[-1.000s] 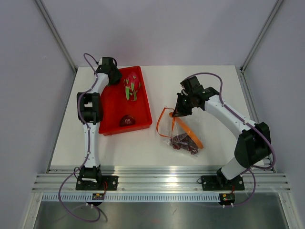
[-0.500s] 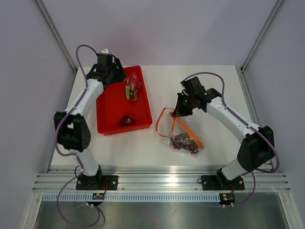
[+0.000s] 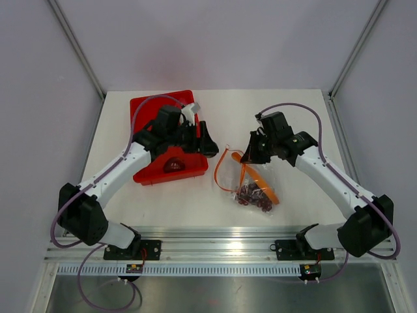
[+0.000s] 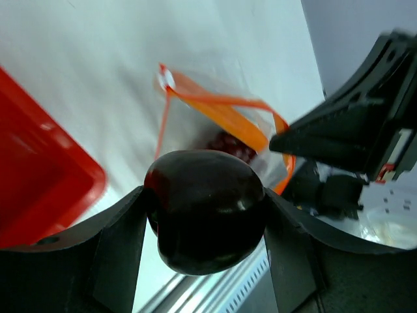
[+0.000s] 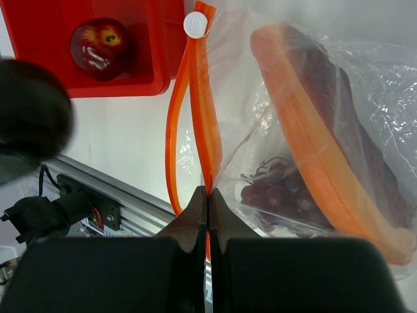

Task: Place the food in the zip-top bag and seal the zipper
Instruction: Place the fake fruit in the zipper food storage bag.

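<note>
Swinging from bin (image 3: 146,109) toward bag (image 3: 253,181), left gripper (image 3: 207,145) now clamps dark fruit (image 4: 205,212); right gripper (image 5: 207,195) stays pinched on zipper (image 5: 195,98).

1. Red plastic bin (image 3: 189,171), low-walled, on the left half of the white surface (image 3: 195,202).
2. Same bin's corner at the left edge of the left wrist view (image 4: 39,195); top left in the right wrist view (image 5: 39,39).
3. Ribbed aluminium rail (image 3: 221,251) along the near edge of the surface.
4. Pale grey walls (image 3: 215,39) behind and on both sides, with slanted metal posts (image 3: 75,45) at the corners.
</note>
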Robot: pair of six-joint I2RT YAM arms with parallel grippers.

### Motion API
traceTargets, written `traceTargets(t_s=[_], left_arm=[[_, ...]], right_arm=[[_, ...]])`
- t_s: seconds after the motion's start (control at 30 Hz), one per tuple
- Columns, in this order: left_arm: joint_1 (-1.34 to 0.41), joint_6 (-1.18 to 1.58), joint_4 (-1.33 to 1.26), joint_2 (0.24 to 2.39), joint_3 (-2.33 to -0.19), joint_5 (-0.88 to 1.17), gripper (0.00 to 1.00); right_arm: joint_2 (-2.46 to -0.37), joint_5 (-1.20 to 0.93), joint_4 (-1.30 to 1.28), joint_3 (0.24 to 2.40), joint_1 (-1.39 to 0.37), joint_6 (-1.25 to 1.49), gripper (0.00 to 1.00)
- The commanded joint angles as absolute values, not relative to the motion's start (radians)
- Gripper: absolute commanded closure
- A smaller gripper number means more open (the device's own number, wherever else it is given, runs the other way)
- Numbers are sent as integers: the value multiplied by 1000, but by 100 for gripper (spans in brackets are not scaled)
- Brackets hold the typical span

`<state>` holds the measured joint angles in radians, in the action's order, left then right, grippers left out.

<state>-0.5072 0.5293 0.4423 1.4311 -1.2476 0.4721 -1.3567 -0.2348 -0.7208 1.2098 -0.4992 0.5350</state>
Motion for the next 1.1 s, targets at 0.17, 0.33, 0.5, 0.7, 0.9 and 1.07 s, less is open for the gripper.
traceTargets(t_s=[0.17, 0.33, 0.5, 0.7, 0.9, 1.07], left_arm=[[-664, 621, 307, 1451, -1154, 597, 53], [-722, 629, 345, 1532, -1218, 514, 52], [-742, 650, 319, 1580, -1224, 497, 49], [-776, 634, 342, 1600, -1264, 520, 3], [-796, 601, 411, 1556, -1318, 511, 3], [-796, 578, 442, 1455, -1302, 488, 31]], right_arm=[[-1232, -230, -698, 1190, -508, 532, 99], [-1201, -242, -703, 1187, -508, 540, 99], [-1170, -245, -706, 1174, -508, 549, 99], [-1158, -247, -710, 1170, -508, 552, 99], [-1160, -250, -707, 1173, -508, 552, 98], [-1154, -249, -707, 1169, -508, 552, 98]])
